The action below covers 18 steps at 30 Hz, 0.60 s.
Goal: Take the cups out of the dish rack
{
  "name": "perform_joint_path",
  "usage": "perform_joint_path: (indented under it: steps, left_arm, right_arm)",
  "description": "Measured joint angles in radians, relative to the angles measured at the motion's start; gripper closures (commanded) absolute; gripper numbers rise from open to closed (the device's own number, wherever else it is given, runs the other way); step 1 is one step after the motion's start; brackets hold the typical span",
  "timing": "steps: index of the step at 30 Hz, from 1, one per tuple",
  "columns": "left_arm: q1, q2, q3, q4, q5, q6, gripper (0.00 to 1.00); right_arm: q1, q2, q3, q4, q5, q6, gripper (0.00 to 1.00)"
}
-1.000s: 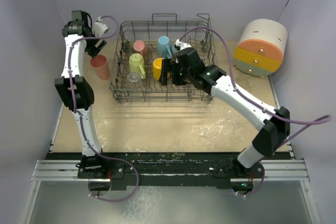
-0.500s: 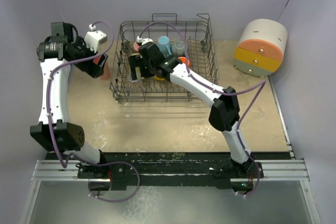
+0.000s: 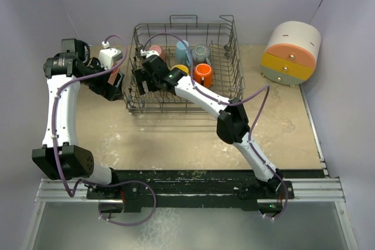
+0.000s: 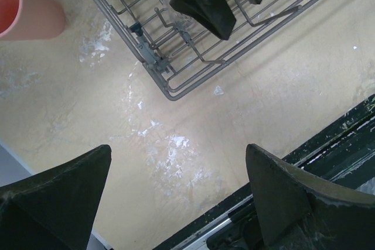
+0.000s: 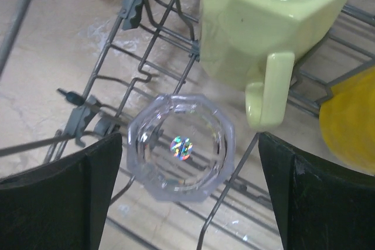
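Note:
The dish rack (image 3: 225, 86) stands at the back middle of the table. In it are a pink cup (image 3: 156, 50), a light blue cup (image 3: 183, 47), a grey cup (image 3: 202, 52), an orange cup (image 3: 203, 75) and a yellow cup (image 3: 181, 69). My right gripper (image 3: 140, 81) is open at the rack's left end. Its fingers stand either side of a clear glass tumbler (image 5: 180, 147), beside a pale yellow-green mug (image 5: 269, 21). My left gripper (image 4: 179, 150) is open and empty above the table by the rack's corner (image 4: 170, 89). A salmon cup (image 4: 29, 4) stands outside the rack.
A round white, orange and yellow drawer box (image 3: 291, 54) stands at the back right. The yellow cup (image 5: 351, 121) lies just right of the mug's handle. Rack tines and wires run under and around the glass. The black table rail (image 4: 328, 144) is near my left gripper.
My right gripper swung from the rack's middle to its left end, over the glass. My left gripper drew back from the salmon cup toward the rack's near left corner.

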Motion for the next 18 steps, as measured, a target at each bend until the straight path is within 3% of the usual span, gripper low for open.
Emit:
perform_joint_path:
  steps: [3,9,12,16,18]
  left_arm:
    - [0.0,-0.002,-0.003,-0.001,0.003,-0.001,0.01]
    - [0.0,-0.01,-0.007,0.001,0.005,-0.008,0.01]
    - [0.0,-0.021,-0.014,0.008,0.006,-0.021,0.01]
    - [0.0,-0.042,-0.018,0.02,0.013,-0.036,0.01]
    - [0.0,-0.053,-0.018,0.027,0.015,-0.043,0.01]
  right_arm:
    - [0.002,0.051,0.05,-0.012,0.02,-0.012,0.01]
    - [0.009,0.069,0.054,-0.022,0.044,-0.028,0.16]
    - [0.013,0.069,0.054,-0.015,0.045,-0.032,0.3]
    - [0.018,0.067,0.054,-0.014,0.047,-0.043,0.56]
    - [0.018,0.067,0.054,-0.013,0.039,-0.045,0.63]
